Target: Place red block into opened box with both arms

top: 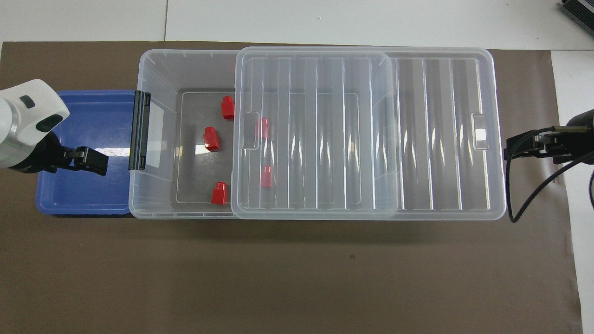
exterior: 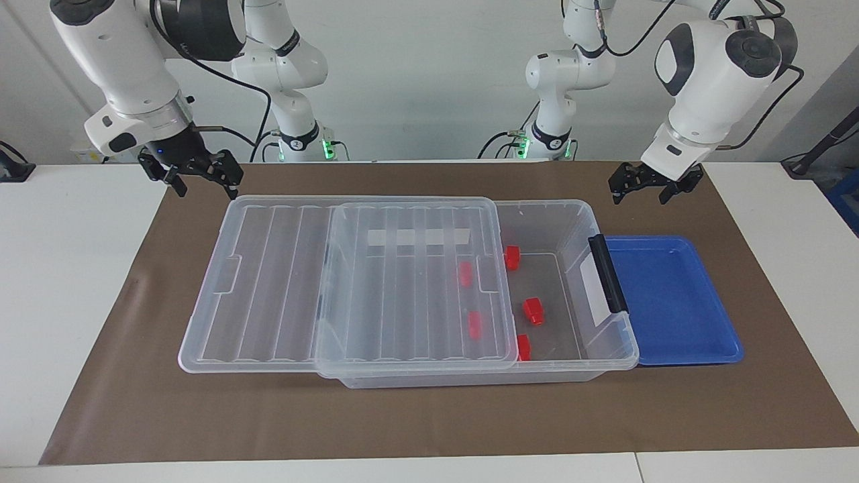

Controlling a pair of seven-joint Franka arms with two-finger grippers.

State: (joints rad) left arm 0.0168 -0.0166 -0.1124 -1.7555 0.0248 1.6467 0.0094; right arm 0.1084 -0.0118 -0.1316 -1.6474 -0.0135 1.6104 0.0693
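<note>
Two grippers are mine, and both are up in the air with nothing in them. My left gripper [exterior: 641, 192] hangs with its fingers spread apart at the left arm's end of the table; seen from above it covers part of the blue tray [top: 69, 195], which lies on the brown mat [top: 278, 278] with its edge tucked under the box's end. Next comes the opened box [top: 158, 69], its black handle [top: 140, 130] at the end that meets the tray. Five red blocks [top: 211, 138] lie on the box floor. Three of them are in the uncovered part: that one near the middle, one [top: 227, 107] farther from me and one [top: 218, 193] nearer. The other two [top: 263, 127] [top: 266, 176] show through the ribbed clear lid [top: 325, 139], just under its edge. The lid, with a white strip [exterior: 417, 237] on the box's wall showing through it, rests on the box, slid toward my right arm's end and overhanging the box there. My right gripper [exterior: 207, 189] hangs released, fingers apart, over the mat just beside the lid's end, not touching it.
</note>
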